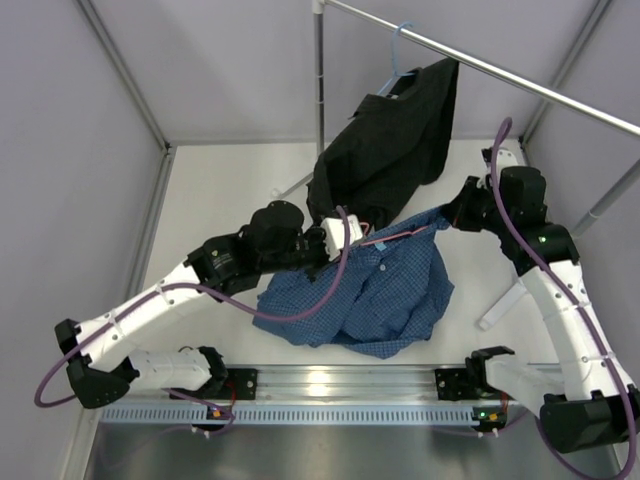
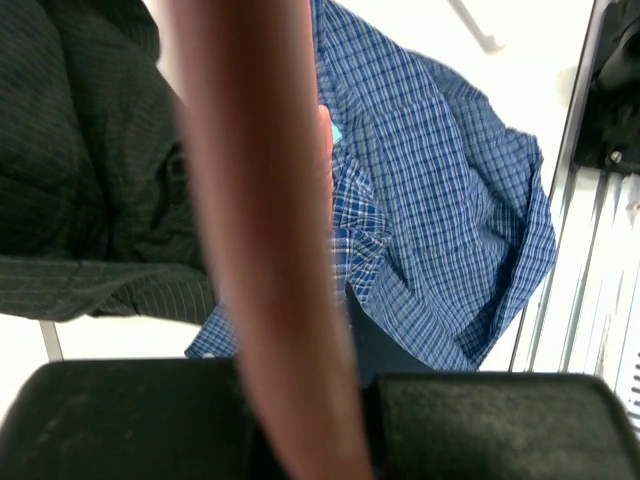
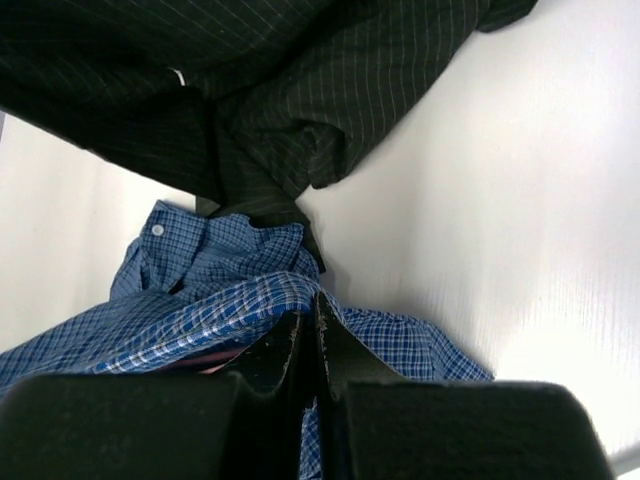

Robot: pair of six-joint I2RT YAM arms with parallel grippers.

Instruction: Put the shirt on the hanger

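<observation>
The left pincer (image 2: 312, 430) is pressed nearly together on the pink wire hanger (image 2: 265, 200). Its own wrist view shows the hanger as a thick blurred bar running up between the two black pads. From above, the same hanger (image 1: 395, 238) is only a thin pink line reaching right from that pincer (image 1: 350, 240) along the far edge of the blue checked shirt (image 1: 380, 295).

The right pincer (image 3: 305, 350) is shut tight, pinching a fold of the shirt (image 3: 200, 300) near the collar, with a white button showing just beyond. The overhead view places that pincer (image 1: 452, 215) at the shirt's far right corner.

The shirt lies crumpled on the white tabletop (image 1: 220, 200), in the centre towards the near side, its far edge held between the two pincers. Just behind it, a black pinstriped shirt (image 1: 390, 150) hangs from a light blue hanger (image 1: 398, 55) on a metal rail (image 1: 520, 80). Its hem droops to the blue shirt's far edge and fills much of both wrist views. An aluminium bar (image 1: 340, 380) along the near edge carries the arm bases.
</observation>
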